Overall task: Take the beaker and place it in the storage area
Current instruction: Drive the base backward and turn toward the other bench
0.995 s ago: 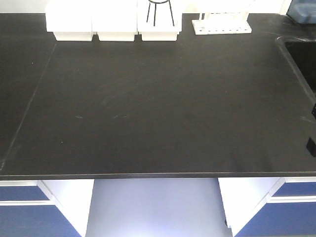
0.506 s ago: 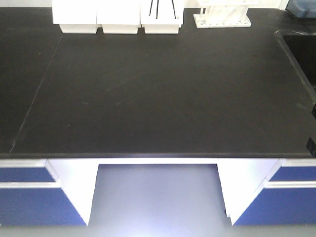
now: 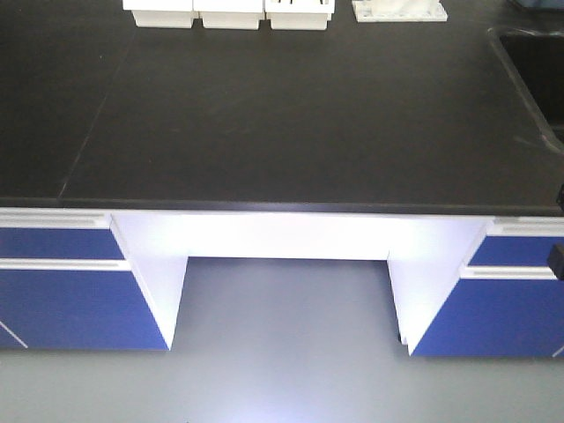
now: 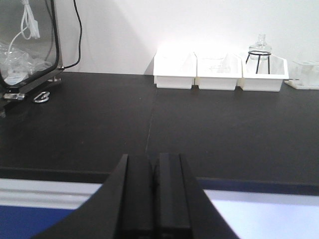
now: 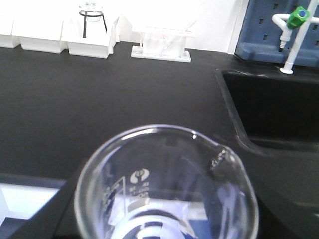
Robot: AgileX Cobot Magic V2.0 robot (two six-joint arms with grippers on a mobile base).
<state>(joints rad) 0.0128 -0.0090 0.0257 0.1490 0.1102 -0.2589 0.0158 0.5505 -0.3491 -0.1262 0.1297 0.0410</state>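
Holding beaker [image 5: 167,186] upright, right gripper [image 5: 168,209] clamped on its sides, well back from front edge of black benchtop [image 5: 99,99]. Left gripper [image 4: 155,169] fully closed, empty, well back from same benchtop edge.

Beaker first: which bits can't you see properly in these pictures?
- Right wrist view: base of the clear glass beaker, cut off by the bottom edge.
- Front view: the white plastic boxes, cut off by the top edge.
- Left wrist view: the small glass flask in its wire stand, too far off for detail.
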